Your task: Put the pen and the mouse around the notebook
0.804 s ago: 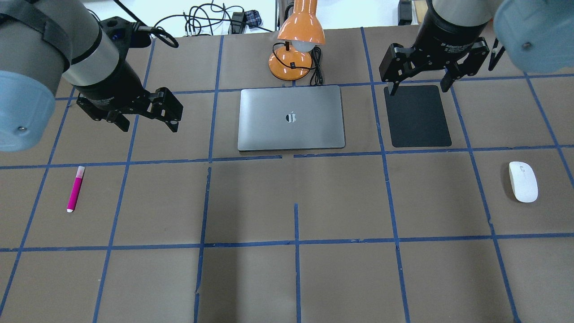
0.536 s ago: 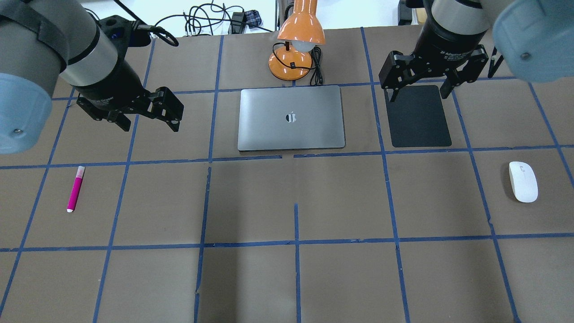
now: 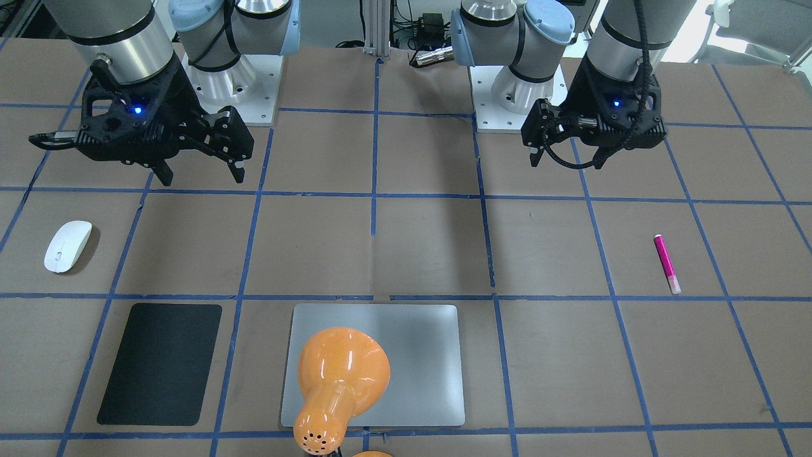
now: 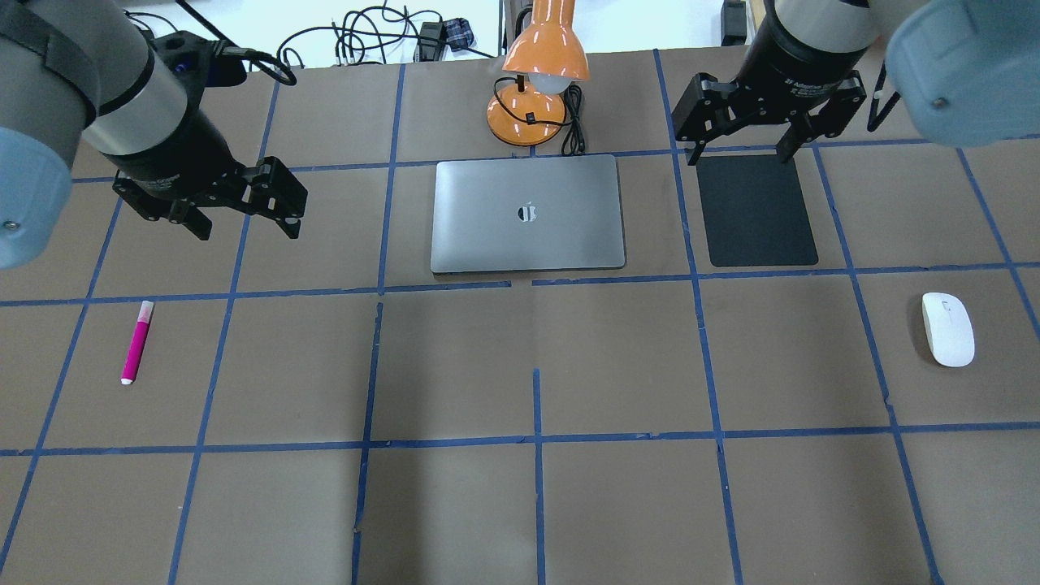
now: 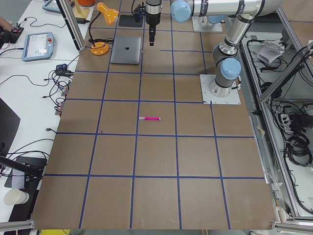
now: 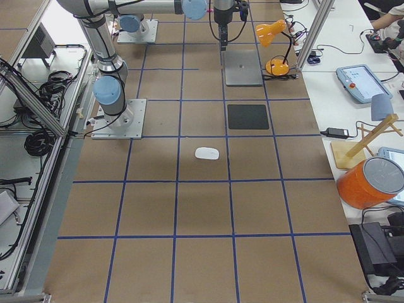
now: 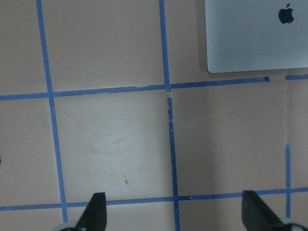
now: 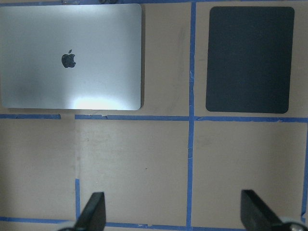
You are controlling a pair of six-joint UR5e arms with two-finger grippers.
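Two spread, empty tools hang beside the notebook (image 4: 528, 213): left tool (image 4: 248, 229) on its left, right tool (image 4: 739, 154) on its right. Farther out from it lie pen (image 4: 136, 342) and mouse (image 4: 947, 328), ungrasped. Approach seems in hand; next, each tool must lower over its thing.

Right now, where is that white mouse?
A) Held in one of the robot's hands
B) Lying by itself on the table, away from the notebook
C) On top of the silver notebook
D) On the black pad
B: the mouse lies alone on the bare table, farther from the notebook than the black pad is, and touches neither.
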